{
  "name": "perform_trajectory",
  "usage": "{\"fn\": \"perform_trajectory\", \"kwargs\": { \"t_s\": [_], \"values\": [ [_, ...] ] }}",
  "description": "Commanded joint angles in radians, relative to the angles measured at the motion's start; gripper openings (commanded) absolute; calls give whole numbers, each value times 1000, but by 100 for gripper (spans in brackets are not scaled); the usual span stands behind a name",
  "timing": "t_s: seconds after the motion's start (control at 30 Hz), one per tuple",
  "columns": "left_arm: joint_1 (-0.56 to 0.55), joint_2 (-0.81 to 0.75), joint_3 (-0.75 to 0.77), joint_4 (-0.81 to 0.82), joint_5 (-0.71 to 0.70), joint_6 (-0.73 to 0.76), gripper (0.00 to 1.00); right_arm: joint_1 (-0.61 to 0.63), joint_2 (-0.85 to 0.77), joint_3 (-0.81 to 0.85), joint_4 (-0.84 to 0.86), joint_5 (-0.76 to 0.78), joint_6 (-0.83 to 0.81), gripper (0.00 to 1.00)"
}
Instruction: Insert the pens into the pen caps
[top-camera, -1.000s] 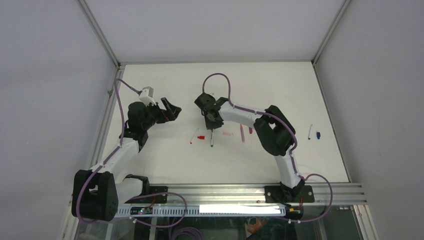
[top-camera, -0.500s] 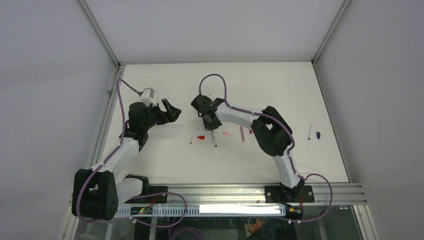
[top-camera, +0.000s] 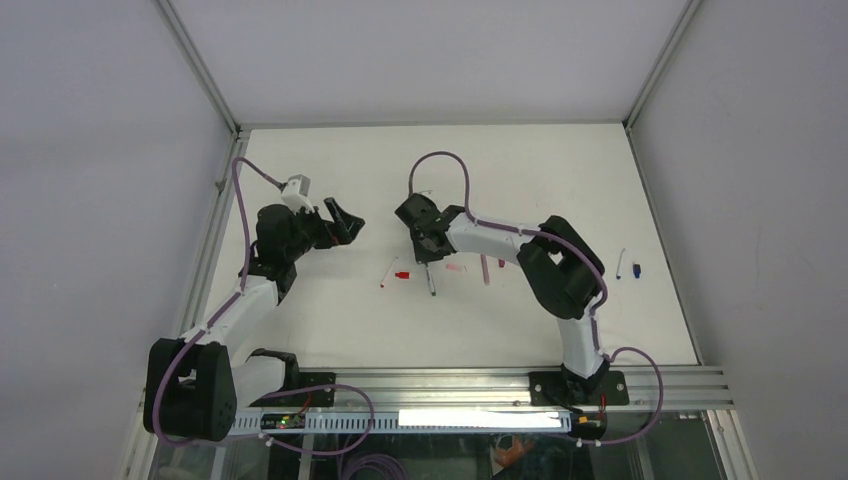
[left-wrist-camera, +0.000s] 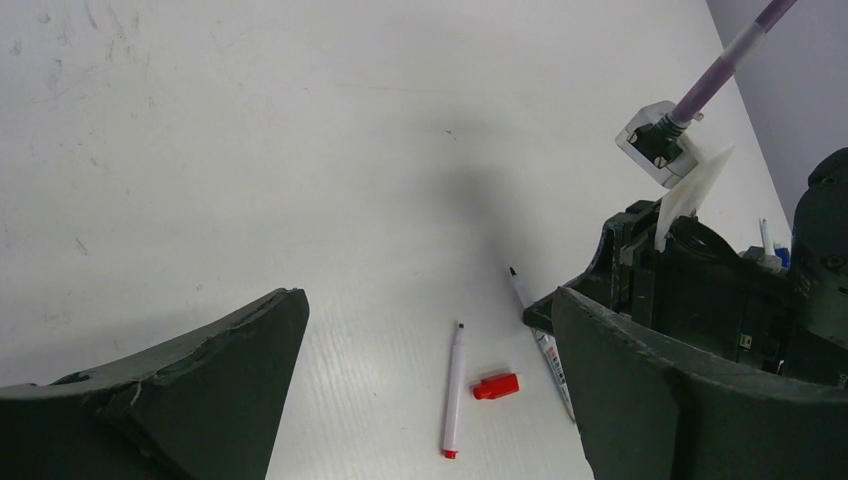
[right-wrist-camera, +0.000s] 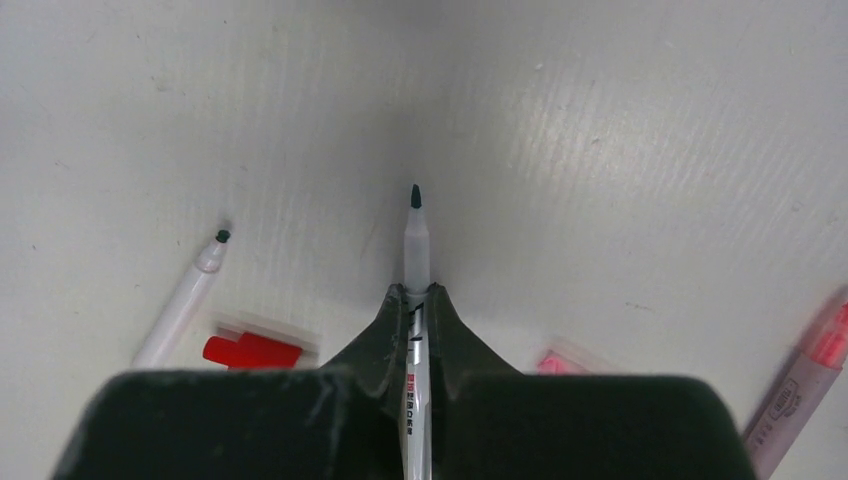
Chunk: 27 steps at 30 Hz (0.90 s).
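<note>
white pen (right-wrist-camera: 415, 240) pinched tight between the right fingers (right-wrist-camera: 455, 335); left fingers (left-wrist-camera: 220, 370) spread wide, holding nothing.

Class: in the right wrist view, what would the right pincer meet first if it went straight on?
Probably bare table: the right pincer, shut on a pen, has nothing else ahead, though depth is unclear.

Illegible print on pen (right-wrist-camera: 415, 265)
</note>
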<state>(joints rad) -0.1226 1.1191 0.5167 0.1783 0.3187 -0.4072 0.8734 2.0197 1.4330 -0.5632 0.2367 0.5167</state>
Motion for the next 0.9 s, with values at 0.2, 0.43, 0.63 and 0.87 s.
{"fn": "perform_trajectory", "kwargs": {
  "t_s": [0.2,0.43,0.63,0.87],
  "values": [
    [-6,-20,-46,156,145,-10,98,-37,-202,-143,252,-15,-23,0],
    [-102,44,-20,192,139,-18,97,-52,-266,-158,309,-23,-31,0],
    [-225,140,30,217,89,-18,82,-56,-319,-169,340,-14,-42,0],
    [-288,233,41,337,107,-79,72,-62,-357,-143,333,-24,-45,0]
  ]
}}
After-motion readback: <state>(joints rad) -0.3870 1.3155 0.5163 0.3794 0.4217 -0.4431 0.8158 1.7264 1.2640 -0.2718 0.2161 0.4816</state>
